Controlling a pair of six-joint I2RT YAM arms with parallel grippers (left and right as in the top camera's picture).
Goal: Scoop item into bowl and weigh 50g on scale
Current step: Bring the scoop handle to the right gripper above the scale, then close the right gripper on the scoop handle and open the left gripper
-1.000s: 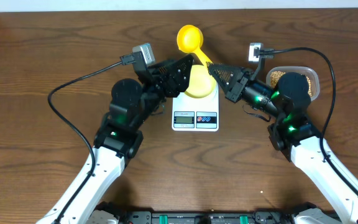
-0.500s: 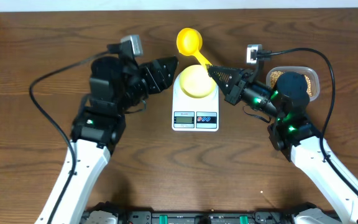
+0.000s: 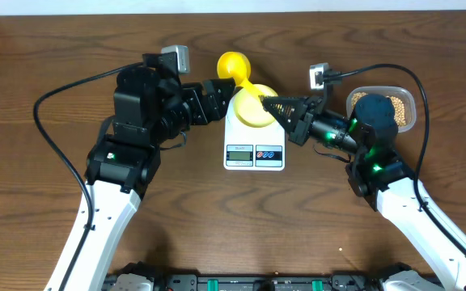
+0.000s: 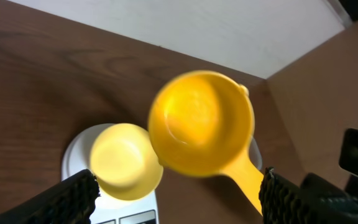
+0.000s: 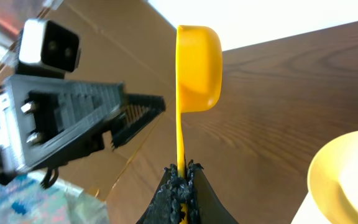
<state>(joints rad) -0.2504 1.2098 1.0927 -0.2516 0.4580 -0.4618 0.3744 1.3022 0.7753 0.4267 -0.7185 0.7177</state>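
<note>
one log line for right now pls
left gripper: open, empty | right gripper: shut on scoop handle | scoop: empty | bowl: empty, on scale | beans: in container

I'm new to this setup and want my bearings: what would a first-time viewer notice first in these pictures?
The bright yellow scoop stands out near the middle, held up by its handle in the shut right gripper, its cup looking empty. Close by, a pale yellow-green bowl sits on the white scale, with the left gripper open beside it. At the far right, a clear container holds tan beans.
</note>
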